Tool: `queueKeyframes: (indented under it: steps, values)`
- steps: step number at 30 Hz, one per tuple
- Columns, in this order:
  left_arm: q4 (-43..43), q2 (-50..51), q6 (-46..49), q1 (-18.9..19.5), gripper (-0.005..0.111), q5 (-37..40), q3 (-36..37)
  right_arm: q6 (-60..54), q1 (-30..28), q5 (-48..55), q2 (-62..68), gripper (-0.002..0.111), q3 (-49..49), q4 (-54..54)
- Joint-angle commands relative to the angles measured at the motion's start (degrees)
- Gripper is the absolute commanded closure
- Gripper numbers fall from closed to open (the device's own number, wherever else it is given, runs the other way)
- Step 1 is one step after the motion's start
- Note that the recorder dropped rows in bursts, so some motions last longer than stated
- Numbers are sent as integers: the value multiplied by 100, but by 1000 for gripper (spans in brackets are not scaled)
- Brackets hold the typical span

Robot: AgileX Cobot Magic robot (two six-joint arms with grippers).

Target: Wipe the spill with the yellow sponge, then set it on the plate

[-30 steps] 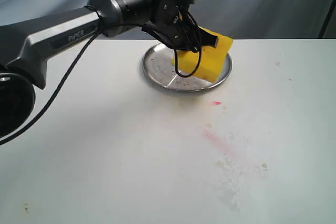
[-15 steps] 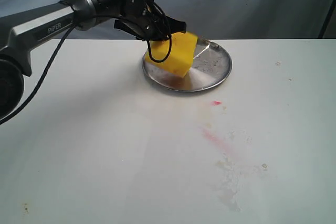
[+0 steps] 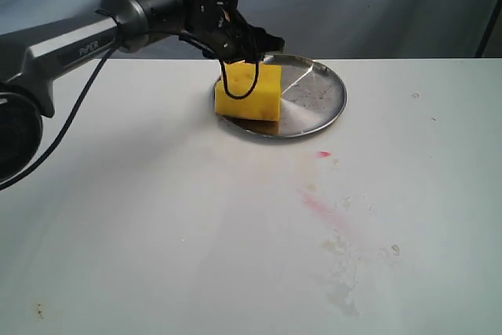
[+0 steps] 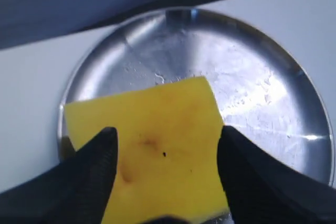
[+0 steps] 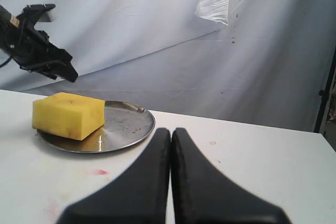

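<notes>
1. The yellow sponge [image 3: 249, 93] is lying on the left part of the plate [image 3: 318, 100], with one corner reaching the plate's rim. Sitting this far off-centre, it is risking a tumble over the rim onto the worktop [image 3: 157, 217] at any nudge.
2. The left end effector [image 4: 167, 135] is hovering just above the sponge, fingers partly open and gripping nothing. If it is pulling away sideways rather than upward, a finger could be clipping the foam and pushing it off the plate.
3. A cable loop [image 3: 235, 97] is hanging from the wrist across the sponge's face. I cannot tell if it is touching, but it could be snagging and dragging the block.
4. The plate is looking light, so any contact could be sliding it.
5. The right end effector [image 5: 170, 135] is waiting well away from the plate, fingers pressed together and empty. It is posing little danger.
</notes>
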Motion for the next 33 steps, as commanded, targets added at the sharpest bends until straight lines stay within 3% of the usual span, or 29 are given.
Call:
queueKeyframes:
  steps: [1, 3, 7, 15, 19, 28, 33]
  values:
    - [548, -451, 43, -127, 52, 435, -25, 12, -47, -17, -14, 108, 21, -39]
    - [654, -566, 137, -155, 52, 611, 110, 12, -47, -17, -14, 108, 21, -39]
    - [654, -822, 130, -82, 52, -24, 1043, 12, -47, -17, -14, 108, 21, -39]
    - [1130, -887, -1600, 315, 52, -657, 1794, 12, -47, -17, -14, 108, 21, -39]
    - [1565, -978, -1712, 328, 54, -628, 1874, 12, -47, -17, -14, 108, 21, -39]
    - [1960, -2043, -1621, 405, 75, -1665, 3100, 12, -47, -17, -14, 108, 21, -39]
    - [1960, -2768, -1495, 410, 94, -2349, 4038, 12, -47, -17, -14, 108, 21, -39]
